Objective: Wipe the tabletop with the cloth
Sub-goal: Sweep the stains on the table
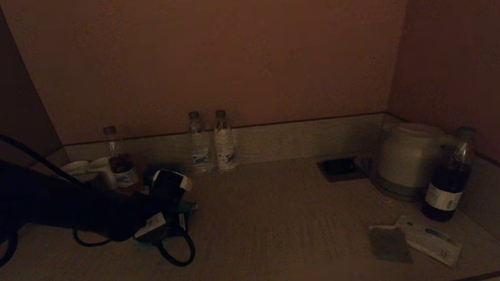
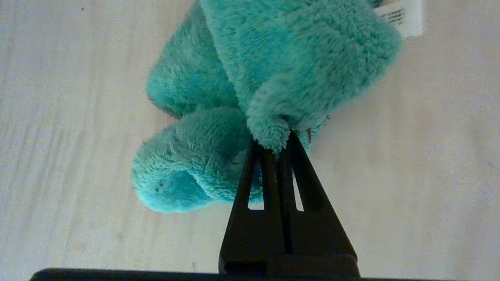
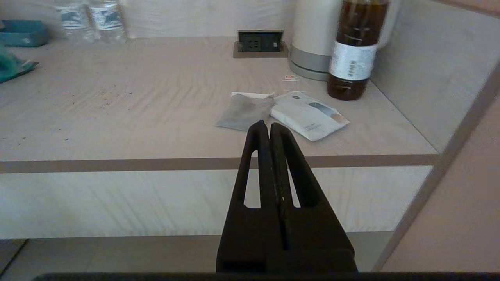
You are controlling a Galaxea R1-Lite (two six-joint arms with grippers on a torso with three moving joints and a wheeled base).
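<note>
Left gripper (image 2: 278,142) clamped on teal cloth (image 2: 250,101), bunched on tabletop (image 2: 429,156) near left edge. Crumbs (image 3: 99,93) lie rightward toward centre. Right gripper (image 3: 269,127) closed, parked off front edge.

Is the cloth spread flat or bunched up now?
Bunched up: the cloth lies in thick folds on the tabletop, pinched by the left tool.

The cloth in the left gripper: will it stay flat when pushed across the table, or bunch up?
The cloth looks plush and thick, pinched at one fold by the left gripper, so it is probably floppy. It already sits in rolled lumps on the tabletop, so pushing will likely bunch it further. Dragging it should spread it better.
</note>
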